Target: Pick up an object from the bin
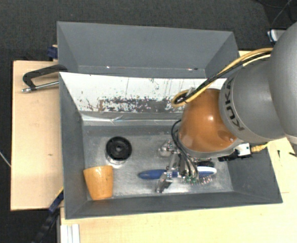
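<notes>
Lying beneath gripper point(164, 181), blue toothbrush point(149, 175)

Overall: I read fairly bright, even light from overhead.
Glare: the bin point(113, 87) rear wall washes out white, with streaked reflections.
Sheen: soft highlights on the orange cover point(204, 128) and the grey arm point(269, 95).
Shadow: a dim patch on the bin floor beneath the cover.
Surround: the carpet point(138, 4) stays dark and gives me little detail.

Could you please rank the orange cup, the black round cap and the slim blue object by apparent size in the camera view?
1. orange cup, largest.
2. black round cap, somewhat smaller.
3. slim blue object, smallest as seen, though the gripper covers its middle.
</notes>
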Tool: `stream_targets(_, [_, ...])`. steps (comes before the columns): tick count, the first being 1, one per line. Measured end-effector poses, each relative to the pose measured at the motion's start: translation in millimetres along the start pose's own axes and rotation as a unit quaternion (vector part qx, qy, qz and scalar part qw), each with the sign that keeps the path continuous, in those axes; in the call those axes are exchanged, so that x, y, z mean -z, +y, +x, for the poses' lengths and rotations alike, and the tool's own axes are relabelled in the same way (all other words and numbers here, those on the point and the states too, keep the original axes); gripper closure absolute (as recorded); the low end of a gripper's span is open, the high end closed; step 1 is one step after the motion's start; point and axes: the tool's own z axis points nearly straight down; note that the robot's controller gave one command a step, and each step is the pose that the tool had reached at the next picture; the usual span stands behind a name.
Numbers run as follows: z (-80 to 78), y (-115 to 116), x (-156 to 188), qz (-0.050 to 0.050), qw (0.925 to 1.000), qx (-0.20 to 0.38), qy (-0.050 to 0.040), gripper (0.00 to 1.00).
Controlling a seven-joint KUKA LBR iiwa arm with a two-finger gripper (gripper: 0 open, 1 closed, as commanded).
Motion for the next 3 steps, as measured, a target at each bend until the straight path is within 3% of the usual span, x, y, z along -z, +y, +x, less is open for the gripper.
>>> stream_targets(1, [-2.6,0.8,3.7,-0.001,1.0000,0.000,-0.0045,1.00])
stream_targets(2, [-55.9,57.9,3.1,0.000,0.9926,-0.121,-0.0010,1.00])
stream_targets(3, [-64.7,72.9,145.1,-0.002,0.9921,-0.125,-0.0048,1.00])
